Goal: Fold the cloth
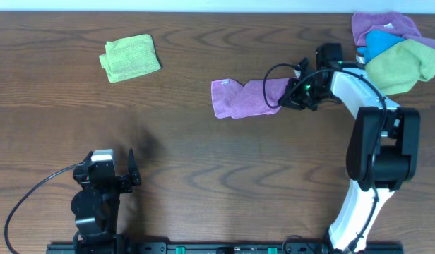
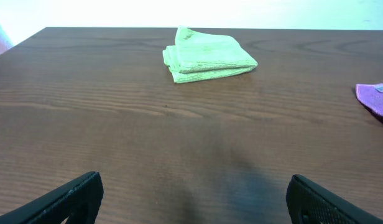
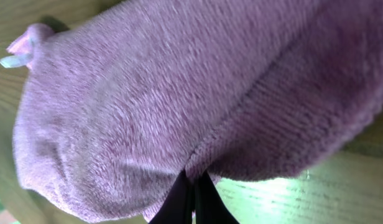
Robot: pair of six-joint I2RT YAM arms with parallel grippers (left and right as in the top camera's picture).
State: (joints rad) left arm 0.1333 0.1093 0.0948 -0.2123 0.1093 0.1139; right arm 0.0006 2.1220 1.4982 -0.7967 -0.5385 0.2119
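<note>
Cloth (image 1: 246,97) lies on the table (image 1: 203,183) just right of centre in the overhead frame. It's a rumpled strip, long axis left-right. My right arm (image 1: 376,141) reaches in from lower right. The pile (image 1: 394,46) of other cloths sits upper right and the green cloth (image 1: 130,58) upper left, both apart from the strip. Right gripper (image 1: 294,93) is at the strip's right end, so the whole cloth trails left of it. In the wrist view its fingertips (image 3: 179,202) are pressed together, pinching a fold of the cloth. Left gripper (image 1: 122,176) is lower left, spread wide, empty, well apart. The right arm is clearly nearer. I judge the next move runs toward the pile, carrying the pinched end to the upper right. Tag (image 3: 11,60) shows upper left in the wrist frame, at the far end.
</note>
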